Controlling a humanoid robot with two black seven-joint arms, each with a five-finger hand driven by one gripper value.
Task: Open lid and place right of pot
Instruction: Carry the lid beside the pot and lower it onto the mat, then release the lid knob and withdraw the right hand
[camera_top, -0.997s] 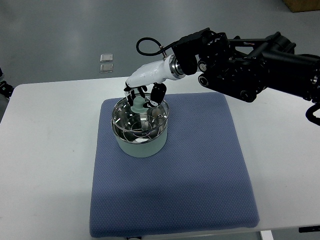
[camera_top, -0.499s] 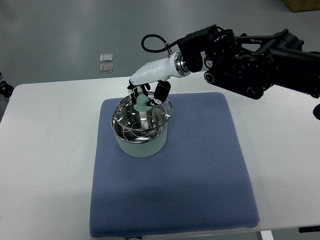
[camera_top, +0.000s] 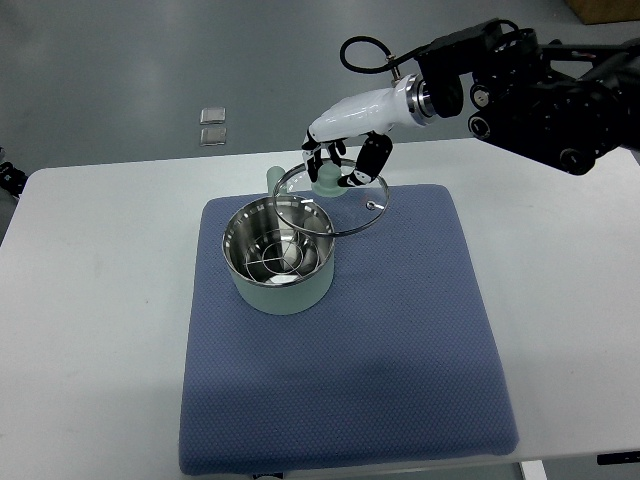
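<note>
A pale green pot (camera_top: 278, 262) with a shiny steel inside stands uncovered on the blue mat (camera_top: 400, 340). Its glass lid (camera_top: 335, 205), rimmed in metal, hangs in the air above and to the right of the pot, tilted. My right hand (camera_top: 338, 165) is shut on the lid's pale green knob (camera_top: 327, 184) from above. The right arm comes in from the upper right. A pot handle (camera_top: 275, 177) pokes out behind the pot. The left arm is not visible.
The mat lies on a white table (camera_top: 90, 300). Two small clear squares (camera_top: 212, 124) lie on the grey floor beyond the table's far edge. A brown box corner (camera_top: 605, 8) shows at the top right.
The lid has come off the pot. My right hand lifted it by the knob and carried it up and to the right, leaving the pot uncovered.
</note>
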